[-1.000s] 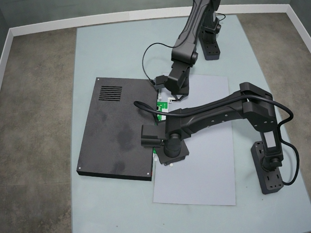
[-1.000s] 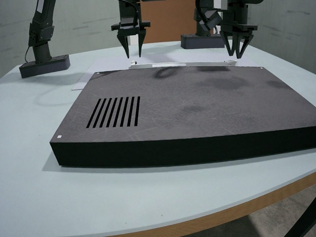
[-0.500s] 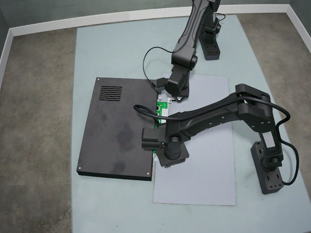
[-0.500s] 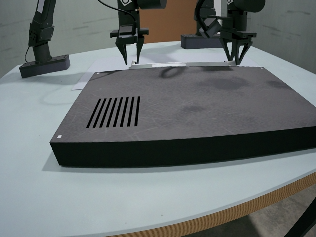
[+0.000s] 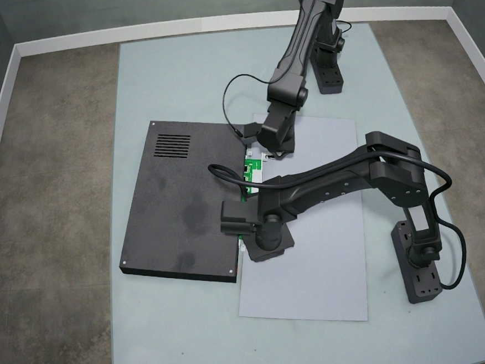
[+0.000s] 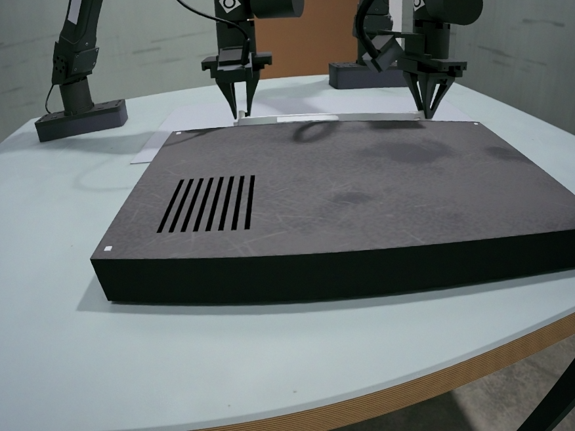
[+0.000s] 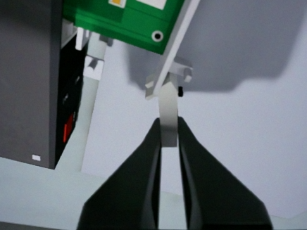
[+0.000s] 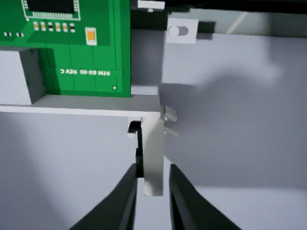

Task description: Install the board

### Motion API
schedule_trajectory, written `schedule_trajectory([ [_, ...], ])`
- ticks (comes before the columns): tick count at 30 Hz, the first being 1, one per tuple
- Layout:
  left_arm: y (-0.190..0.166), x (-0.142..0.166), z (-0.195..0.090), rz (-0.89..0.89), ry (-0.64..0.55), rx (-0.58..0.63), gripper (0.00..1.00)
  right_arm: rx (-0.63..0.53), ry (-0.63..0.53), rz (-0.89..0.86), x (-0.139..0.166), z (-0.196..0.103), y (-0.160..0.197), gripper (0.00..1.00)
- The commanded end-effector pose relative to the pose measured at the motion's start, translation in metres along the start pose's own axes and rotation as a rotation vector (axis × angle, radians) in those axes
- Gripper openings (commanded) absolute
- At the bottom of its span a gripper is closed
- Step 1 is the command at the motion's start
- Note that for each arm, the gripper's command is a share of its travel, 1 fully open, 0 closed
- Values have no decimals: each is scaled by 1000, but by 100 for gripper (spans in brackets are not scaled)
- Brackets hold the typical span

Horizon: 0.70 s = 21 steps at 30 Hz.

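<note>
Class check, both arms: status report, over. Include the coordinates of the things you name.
Left gripper (image 5: 270,247) (image 6: 428,115) (image 7: 170,119) around one lever (image 7: 169,107), grip unclear; right gripper (image 5: 280,155) (image 6: 242,115) (image 8: 153,166) open, straddling the other (image 8: 153,152). Board (image 5: 254,165) (image 7: 134,26) (image 8: 88,59) partway in, panel (image 6: 374,117) (image 7: 186,22) (image 8: 88,105) proud. No obstruction visible.

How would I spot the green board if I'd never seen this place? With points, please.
Find the big, flat black box (image 5: 182,201) (image 6: 345,186) with slits in its top. Along one long edge, beside the pale sheet (image 5: 315,258), the green board (image 5: 254,164) (image 7: 137,29) (image 8: 88,61) pokes out. It's the only green thing there, edged by a pale strip.
</note>
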<state>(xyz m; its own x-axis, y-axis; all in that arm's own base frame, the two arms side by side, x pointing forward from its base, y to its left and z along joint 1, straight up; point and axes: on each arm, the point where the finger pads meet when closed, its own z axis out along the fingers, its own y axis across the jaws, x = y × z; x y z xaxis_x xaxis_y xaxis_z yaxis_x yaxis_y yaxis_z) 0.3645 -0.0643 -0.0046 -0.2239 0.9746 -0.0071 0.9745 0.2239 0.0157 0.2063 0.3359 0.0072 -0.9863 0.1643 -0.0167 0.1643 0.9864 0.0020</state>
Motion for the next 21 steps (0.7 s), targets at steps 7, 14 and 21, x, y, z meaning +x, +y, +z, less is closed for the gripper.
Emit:
schedule_trajectory([
  [7, 0, 1, -3, -11, -3, -9, 2, -11, -5, 9, -3, -4, 1, 11],
  [14, 7, 2, -4, 87, -1, -4, 3, -11, -5, 9, -3, -4, 1, 2],
  [21, 10, 2, -4, 194, -2, -3, 3, -21, -9, -113, -5, -5, -4, 3],
])
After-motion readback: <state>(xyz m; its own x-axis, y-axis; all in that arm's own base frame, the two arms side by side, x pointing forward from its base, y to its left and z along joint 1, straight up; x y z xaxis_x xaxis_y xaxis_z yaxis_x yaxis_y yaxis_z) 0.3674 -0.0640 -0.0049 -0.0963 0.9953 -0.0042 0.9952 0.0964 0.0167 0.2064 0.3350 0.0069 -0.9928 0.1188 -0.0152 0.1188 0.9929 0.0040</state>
